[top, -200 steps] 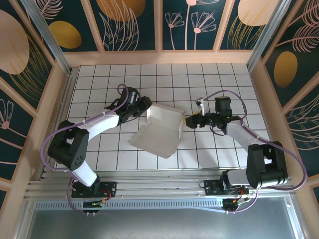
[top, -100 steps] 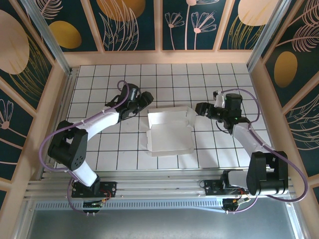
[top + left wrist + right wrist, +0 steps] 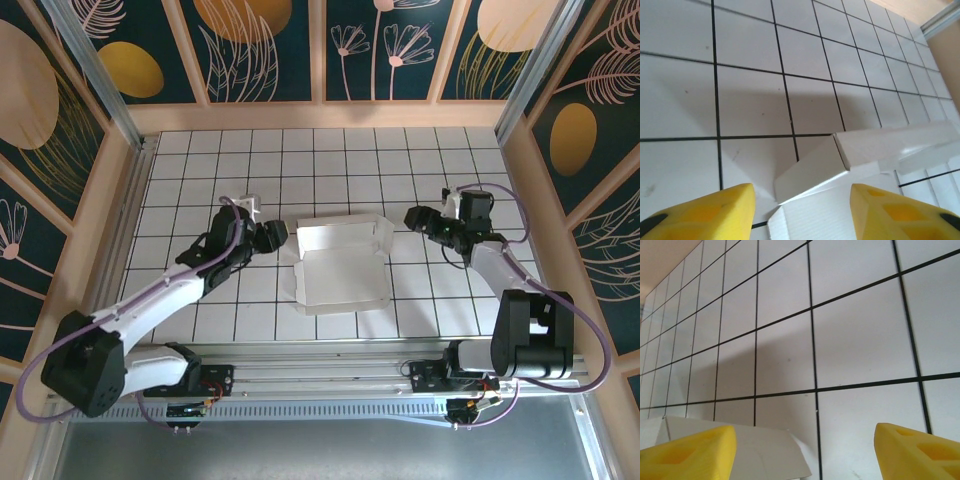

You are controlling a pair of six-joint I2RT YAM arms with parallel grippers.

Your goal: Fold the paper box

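Tiled bench (image 3: pixel 200 160) carrying paper box (image 3: pixel 340 265), whole outline showing from above. Left gripper (image 3: pixel 282 237) fingers (image 3: pixel 700 210) standing apart, wrist view catching box corner between; right gripper (image 3: pixel 410 216) gaping, gripping nothing.

The left gripper (image 3: pixel 801 214) sits raised, its yellow fingers (image 3: pixel 710 212) spread wide with nothing pinched. The paper box (image 3: pixel 865 155) pokes up between them, one white corner flap raised off the white tiled desk (image 3: pixel 750 50), throwing a soft shadow across the tiles.
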